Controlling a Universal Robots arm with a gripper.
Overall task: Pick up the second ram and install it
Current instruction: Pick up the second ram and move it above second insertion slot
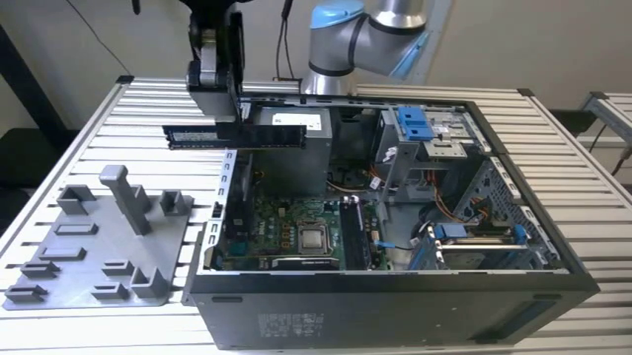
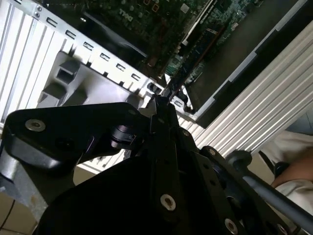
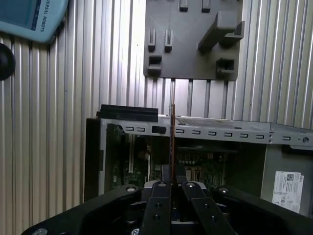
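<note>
Status: gripper (image 1: pixel 235 124) fingers clamped mid-length on second ram (image 1: pixel 277 135), held level above computer case (image 1: pixel 415 296) edge. Judged light, stiff, thin, fragile; grip flat faces, spare edge contacts.

In the upper left of the frame, the black gripper (image 1: pixel 233 118) hung down and pinched the second ram (image 1: pixel 277 135) between its fingers. The ram was a long, thin, dark stick. It hung in the air with its long side level, just above the top left corner of the open computer case (image 1: pixel 395 310). The case filled the middle and right of the frame. Inside it lay a green board (image 1: pixel 286 222) with a shiny square chip (image 1: pixel 314 238). Blue plastic pieces (image 1: pixel 415 122) sat near the top of the case. A grey plate (image 1: pixel 89 259) with upright posts sat at the lower left, on the white slatted table (image 1: pixel 109 118).
</note>
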